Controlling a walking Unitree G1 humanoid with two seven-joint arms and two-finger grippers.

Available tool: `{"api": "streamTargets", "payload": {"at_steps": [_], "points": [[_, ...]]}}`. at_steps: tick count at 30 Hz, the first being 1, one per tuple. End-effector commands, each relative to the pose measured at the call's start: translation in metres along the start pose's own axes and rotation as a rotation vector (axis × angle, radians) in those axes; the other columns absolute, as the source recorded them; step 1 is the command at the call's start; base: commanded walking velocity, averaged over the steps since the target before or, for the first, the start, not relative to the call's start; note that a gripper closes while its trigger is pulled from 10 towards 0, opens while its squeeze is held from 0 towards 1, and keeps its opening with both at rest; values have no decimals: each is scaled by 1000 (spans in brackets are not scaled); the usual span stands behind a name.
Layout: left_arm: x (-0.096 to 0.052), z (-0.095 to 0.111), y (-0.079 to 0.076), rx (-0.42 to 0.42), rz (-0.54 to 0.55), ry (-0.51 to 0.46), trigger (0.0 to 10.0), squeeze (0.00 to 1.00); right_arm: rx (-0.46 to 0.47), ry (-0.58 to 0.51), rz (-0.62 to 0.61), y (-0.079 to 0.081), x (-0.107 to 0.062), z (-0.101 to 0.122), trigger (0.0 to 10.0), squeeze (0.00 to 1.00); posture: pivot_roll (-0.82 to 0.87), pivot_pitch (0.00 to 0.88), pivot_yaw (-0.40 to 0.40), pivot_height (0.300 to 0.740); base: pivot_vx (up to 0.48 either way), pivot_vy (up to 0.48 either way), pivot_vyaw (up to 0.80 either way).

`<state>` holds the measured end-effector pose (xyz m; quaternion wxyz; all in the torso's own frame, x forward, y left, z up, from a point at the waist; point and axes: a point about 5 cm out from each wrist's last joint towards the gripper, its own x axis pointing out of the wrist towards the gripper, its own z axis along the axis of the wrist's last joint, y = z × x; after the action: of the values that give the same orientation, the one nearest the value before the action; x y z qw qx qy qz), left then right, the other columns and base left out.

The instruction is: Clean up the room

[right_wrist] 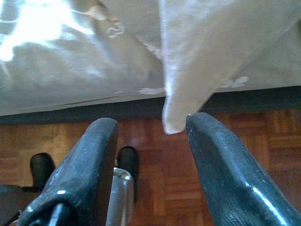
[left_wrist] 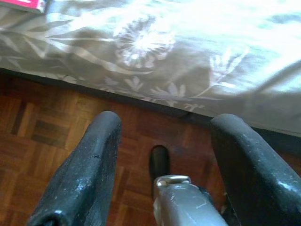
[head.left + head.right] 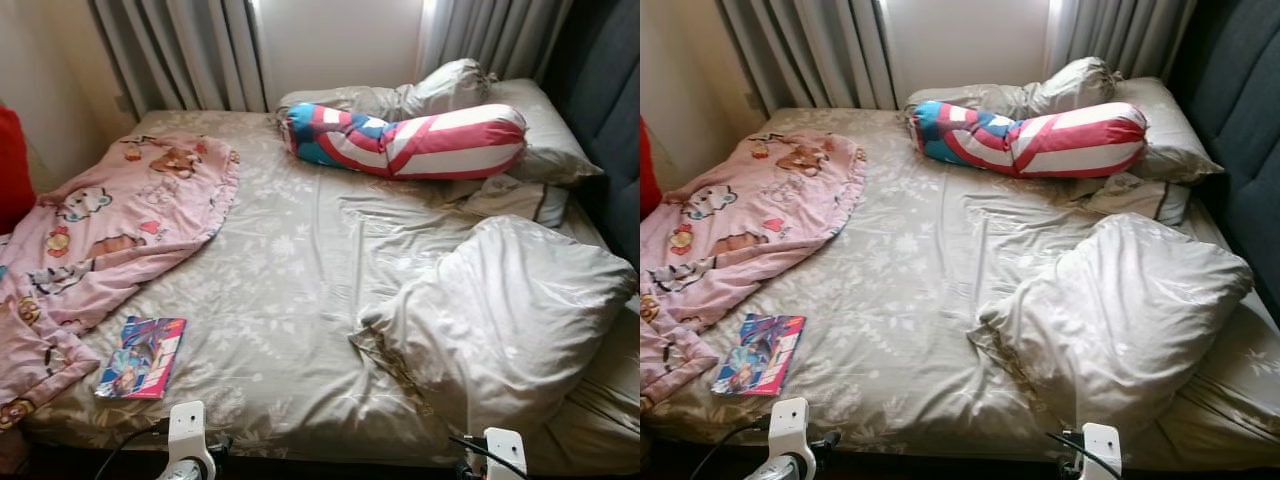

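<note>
Currently both grippers, left gripper (image 2: 160, 155) and right gripper (image 1: 150, 155), hang spread wide and empty at the bed's near side. A magazine (image 3: 141, 357) lies near that edge, beside the pink blanket (image 3: 120, 215). Likely best: slide one finger under its spine before closing.

This is a bedroom in a home. A wide bed (image 3: 300, 260) with a rumpled beige leaf-patterned sheet takes up most of the room, with a dark padded headboard (image 3: 610, 110) along one side. Pillows (image 3: 500, 320), a striped bolster (image 3: 410, 140), a pink cartoon blanket (image 3: 110, 230) and a children's book (image 3: 142, 357) lie on it. Grey curtains (image 3: 180, 50) hang behind, and the floor (image 2: 42, 136) is wooden parquet.
</note>
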<state>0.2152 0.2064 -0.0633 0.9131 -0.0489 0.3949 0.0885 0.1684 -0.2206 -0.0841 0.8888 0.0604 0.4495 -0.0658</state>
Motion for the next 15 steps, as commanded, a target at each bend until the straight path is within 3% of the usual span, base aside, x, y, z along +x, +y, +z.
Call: {"api": "streamTargets", "payload": {"at_steps": [1, 5, 15], "points": [[-1, -3, 2, 13, 5, 7, 10000, 0, 10, 3, -4, 0, -1, -2, 10000, 0, 35, 42, 16, 740, 0, -240, 0], [-1, -3, 2, 11, 6, 7, 10000, 0, 9, 3, -3, -1, -1, -3, 10000, 0, 36, 42, 16, 740, 0, -241, 0], [-1, -3, 2, 2, 9, 6, 10000, 0, 10, 1, -3, -1, -1, -3, 10000, 0, 35, 43, 15, 740, 0, 0, 0]]}}
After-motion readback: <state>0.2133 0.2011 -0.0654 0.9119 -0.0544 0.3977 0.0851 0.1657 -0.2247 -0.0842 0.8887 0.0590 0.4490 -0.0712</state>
